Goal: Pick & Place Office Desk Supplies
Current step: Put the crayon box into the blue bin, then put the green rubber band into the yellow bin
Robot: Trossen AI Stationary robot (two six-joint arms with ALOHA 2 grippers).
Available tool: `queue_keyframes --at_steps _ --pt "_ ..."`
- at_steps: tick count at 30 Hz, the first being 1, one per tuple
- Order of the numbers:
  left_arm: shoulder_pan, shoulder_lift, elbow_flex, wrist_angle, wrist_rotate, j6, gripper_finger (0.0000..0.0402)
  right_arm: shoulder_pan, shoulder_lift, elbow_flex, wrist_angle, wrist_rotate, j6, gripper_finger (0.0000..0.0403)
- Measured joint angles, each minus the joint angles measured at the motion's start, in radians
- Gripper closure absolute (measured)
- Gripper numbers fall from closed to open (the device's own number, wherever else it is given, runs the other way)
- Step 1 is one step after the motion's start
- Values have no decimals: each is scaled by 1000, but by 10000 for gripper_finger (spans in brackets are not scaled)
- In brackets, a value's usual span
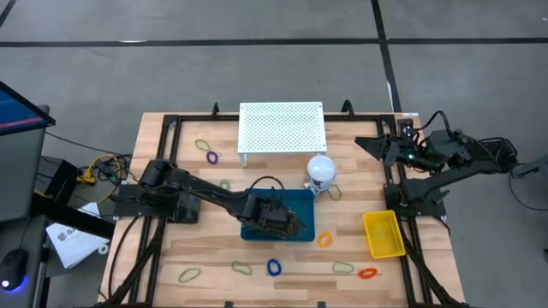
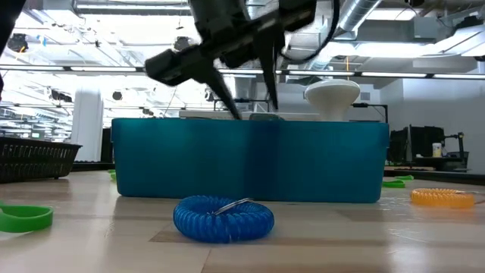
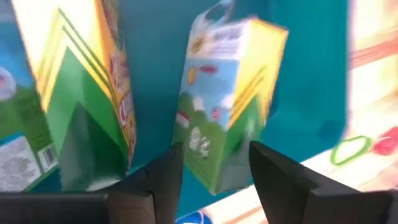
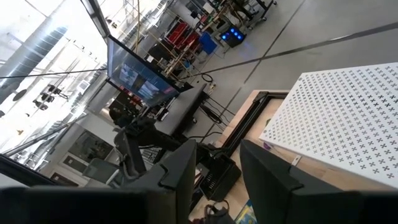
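Observation:
A blue bin (image 1: 305, 198) sits mid-table, and my left gripper (image 1: 287, 221) reaches down into it from the left. In the left wrist view three yellow-green crayon boxes lie in the bin (image 3: 161, 50): two (image 3: 81, 106) to the side and one (image 3: 230, 93) straight ahead. My left gripper (image 3: 216, 146) is open, its fingers standing either side of that last box's lower end. The low view shows the fingers (image 2: 254, 110) spread above the bin wall (image 2: 250, 159). My right gripper (image 4: 217, 180) waits open at the far right (image 1: 385, 150).
Loops lie scattered on the table: purple (image 1: 211, 156) and green (image 1: 203, 144) far left, orange (image 1: 325, 239), blue (image 1: 274, 267), red-orange (image 1: 368, 273) and green (image 1: 188, 275) near. A white perforated board (image 1: 282, 127) and a white cup-like thing stand behind the bin, with a yellow basket (image 1: 383, 233) on the right.

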Motion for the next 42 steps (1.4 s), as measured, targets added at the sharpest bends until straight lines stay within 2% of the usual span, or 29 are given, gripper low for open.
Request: queue_keyframes --at_steps 4,10,13,15,25,35,42 --pt "11 -67 1 -27 -87 44 234 0 0 0 -1 -3 0 280" --pt "31 -234 1 -189 -294 101 246 0 0 0 0 -3 -8 280" --pt "40 -318 1 -279 -383 170 253 0 0 0 1 -3 -17 280" --pt "55 -372 1 -337 -403 244 257 0 0 0 6 -3 -27 280" --pt "94 -608 0 -642 -405 447 267 0 0 0 43 55 -55 280" --pt "92 -747 -1 -695 -371 668 259 0 2 0 134 176 -63 280" --pt "93 -782 -1 -785 -327 705 259 0 18 0 152 207 -60 280"
